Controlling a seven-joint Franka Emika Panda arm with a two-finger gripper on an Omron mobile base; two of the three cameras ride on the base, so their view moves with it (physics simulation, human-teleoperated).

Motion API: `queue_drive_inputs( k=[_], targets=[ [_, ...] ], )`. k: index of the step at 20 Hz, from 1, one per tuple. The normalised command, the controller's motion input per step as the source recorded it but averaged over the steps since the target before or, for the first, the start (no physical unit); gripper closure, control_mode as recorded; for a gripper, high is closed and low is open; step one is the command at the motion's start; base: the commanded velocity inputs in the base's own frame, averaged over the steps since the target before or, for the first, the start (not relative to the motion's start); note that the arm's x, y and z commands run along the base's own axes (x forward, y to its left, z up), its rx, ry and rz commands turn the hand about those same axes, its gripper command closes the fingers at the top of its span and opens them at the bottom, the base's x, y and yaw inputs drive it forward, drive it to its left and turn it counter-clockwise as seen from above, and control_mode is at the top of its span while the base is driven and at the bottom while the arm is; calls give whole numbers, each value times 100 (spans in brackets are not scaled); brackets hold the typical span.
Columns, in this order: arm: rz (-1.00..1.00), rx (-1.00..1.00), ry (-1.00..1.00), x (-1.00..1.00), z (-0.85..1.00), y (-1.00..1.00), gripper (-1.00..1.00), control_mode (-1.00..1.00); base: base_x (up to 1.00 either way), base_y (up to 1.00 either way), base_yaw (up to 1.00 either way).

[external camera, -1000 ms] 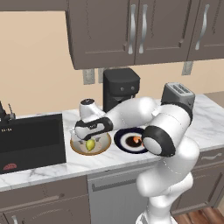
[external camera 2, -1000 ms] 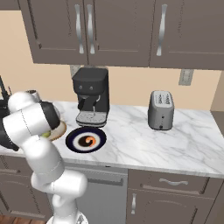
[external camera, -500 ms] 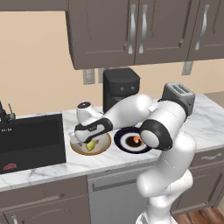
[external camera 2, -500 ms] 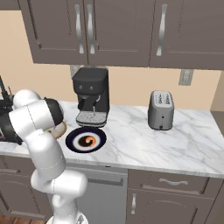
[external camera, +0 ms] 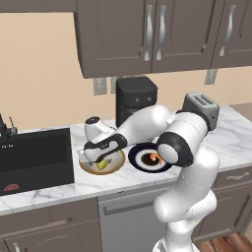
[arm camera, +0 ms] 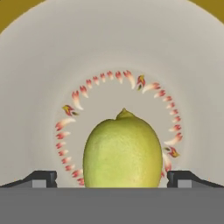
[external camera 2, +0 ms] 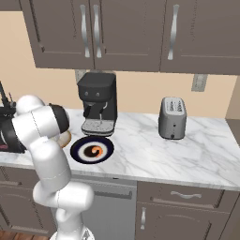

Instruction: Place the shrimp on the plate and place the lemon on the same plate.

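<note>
We have the pincer (arm camera: 112,179) spread wide, straddling the lemon (arm camera: 122,151) in the tan-rimmed bowl (external camera: 118,165) near the tabletop's front edge, ready to pinch; the shrimp (external camera 2: 95,150) already lies on the plate (external camera 2: 80,153).

Counter layout by the sink

The lemon (external camera: 102,165) lies in the bowl (external camera: 117,166) near the counter's (external camera 2: 197,154) front edge; the plate (external camera: 140,160) with the shrimp (external camera 2: 95,151) sits just right, coffee machine (external camera 2: 97,104) behind, toaster (external camera 2: 172,118) toward the right end, sink (external camera: 34,156) left.
</note>
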Motion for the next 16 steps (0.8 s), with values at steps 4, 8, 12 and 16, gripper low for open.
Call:
queue_drive_inputs(
  k=[4,8,12,16],
  targets=[
    [-9,-2,0,-2,-6,-5,-100,-100,0,0,0],
    [-10,-2,0,-1,-8,-14,-100,-100,0,0,0],
    [-5,0,0,0,-4,-4,100,-100,0,0,0],
    [0,0,0,0,-4,-6,100,-100,0,0,0]
  ],
)
